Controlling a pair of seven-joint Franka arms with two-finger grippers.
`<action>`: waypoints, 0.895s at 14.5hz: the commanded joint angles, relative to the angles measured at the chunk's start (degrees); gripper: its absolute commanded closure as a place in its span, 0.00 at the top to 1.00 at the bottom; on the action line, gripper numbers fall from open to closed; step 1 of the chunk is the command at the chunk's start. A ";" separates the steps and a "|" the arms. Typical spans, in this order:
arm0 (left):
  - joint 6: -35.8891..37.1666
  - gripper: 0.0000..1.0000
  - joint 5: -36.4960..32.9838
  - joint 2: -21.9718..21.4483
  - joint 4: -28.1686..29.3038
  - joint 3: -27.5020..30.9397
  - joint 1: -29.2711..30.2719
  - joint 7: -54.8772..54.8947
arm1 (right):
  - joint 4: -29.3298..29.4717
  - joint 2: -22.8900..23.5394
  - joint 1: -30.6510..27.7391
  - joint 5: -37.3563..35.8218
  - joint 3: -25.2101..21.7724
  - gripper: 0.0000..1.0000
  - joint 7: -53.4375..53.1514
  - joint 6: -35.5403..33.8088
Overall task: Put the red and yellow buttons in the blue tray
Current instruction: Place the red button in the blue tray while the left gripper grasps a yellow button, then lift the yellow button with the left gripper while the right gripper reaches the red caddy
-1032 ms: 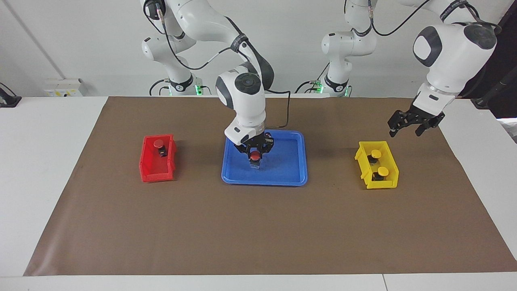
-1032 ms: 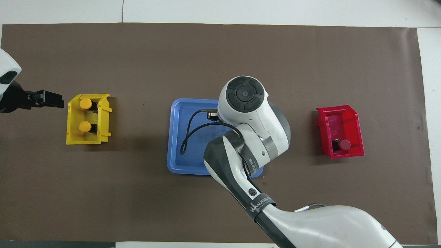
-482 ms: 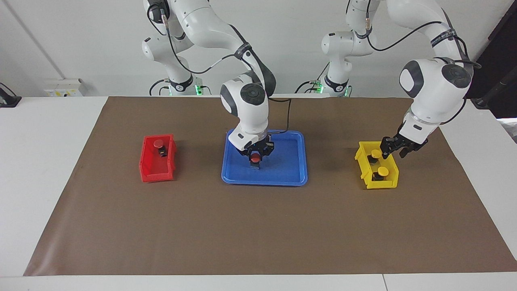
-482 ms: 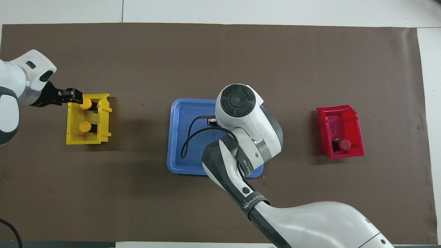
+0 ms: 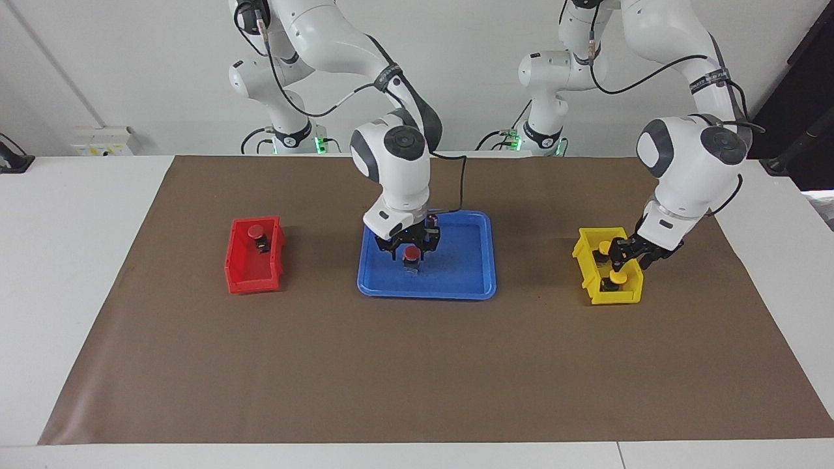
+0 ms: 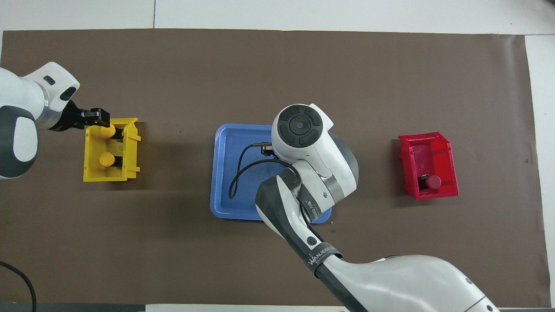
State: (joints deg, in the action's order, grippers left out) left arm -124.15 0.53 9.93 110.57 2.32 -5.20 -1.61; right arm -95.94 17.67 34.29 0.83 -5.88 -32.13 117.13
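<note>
One red button (image 5: 411,255) stands in the blue tray (image 5: 456,283). My right gripper (image 5: 411,247) sits low over it, open, a finger on either side of the cap. In the overhead view the right arm's wrist hides both. Another red button (image 5: 256,230) lies in the red bin (image 5: 251,277). Two yellow buttons (image 5: 604,247) (image 5: 616,278) sit in the yellow bin (image 5: 616,296). My left gripper (image 5: 629,260) hangs low over that bin, above the yellow button (image 6: 107,130) farther from the robots, fingers apart and holding nothing that I can see.
A brown mat (image 5: 417,365) covers the table. The red bin (image 6: 433,143) is toward the right arm's end, the yellow bin (image 6: 130,160) toward the left arm's end, the blue tray (image 6: 225,173) between them. A black cable (image 6: 236,173) loops above the tray.
The right gripper has spread its fingers off the red button, which now rests in the tray. The left arm has swung in from the table's end and come down over the yellow bin.
</note>
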 commanded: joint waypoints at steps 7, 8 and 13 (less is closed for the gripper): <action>-5.48 0.67 -0.53 0.70 4.74 0.40 -0.43 -1.03 | -28.74 -26.27 -22.49 -0.22 0.61 0.67 32.71 -0.52; -5.75 0.67 -0.53 0.70 4.92 0.40 -0.43 -1.03 | -32.34 -27.85 -24.94 -0.22 0.61 0.67 35.97 2.20; -5.40 0.01 -0.53 1.14 4.05 0.40 -0.43 -4.10 | -39.93 -29.63 -30.50 -0.13 0.61 0.67 41.80 8.02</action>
State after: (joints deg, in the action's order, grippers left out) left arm -128.55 0.53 12.05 113.65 2.31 -5.21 -3.76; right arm -133.44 -10.22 5.60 0.76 -6.11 8.01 123.28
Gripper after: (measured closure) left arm 0.489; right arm 0.330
